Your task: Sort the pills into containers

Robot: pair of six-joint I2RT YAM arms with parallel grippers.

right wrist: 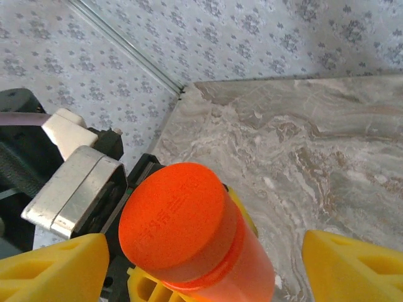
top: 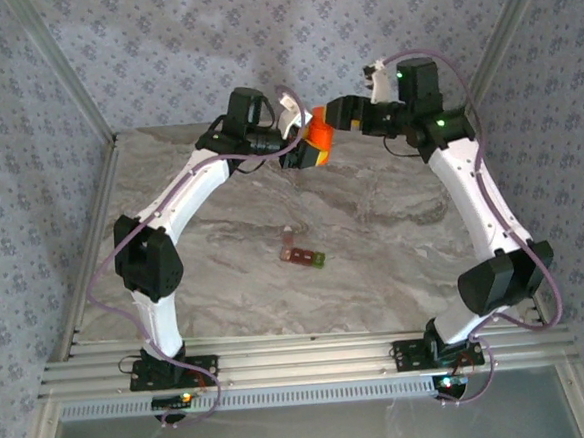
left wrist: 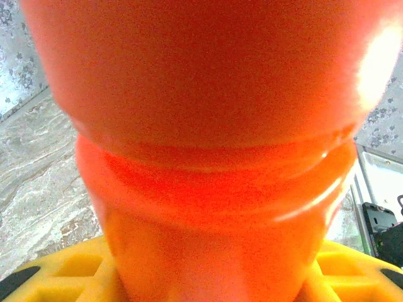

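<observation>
The grey-veined marble tabletop [top: 394, 242] spreads between patterned walls. The left arm [top: 181, 202] and the right arm [top: 476, 191] both reach to its far middle, where they meet. The left hand [top: 308, 156] is closed on the body of an orange pill bottle [top: 318, 135]. Its yellow fingers [left wrist: 56, 277] sit on either side of the bottle low down, and the bottle is held above the tabletop. The right hand [right wrist: 203, 267] stands wide. Its own yellow fingers [right wrist: 352, 264] flank the bottle's orange cap [right wrist: 173, 217] with a gap on each side, touching nothing. The pill organiser strip [top: 303, 255], dark red-brown with a green end, lies flat near the middle of the tabletop, well apart from both hands.
</observation>
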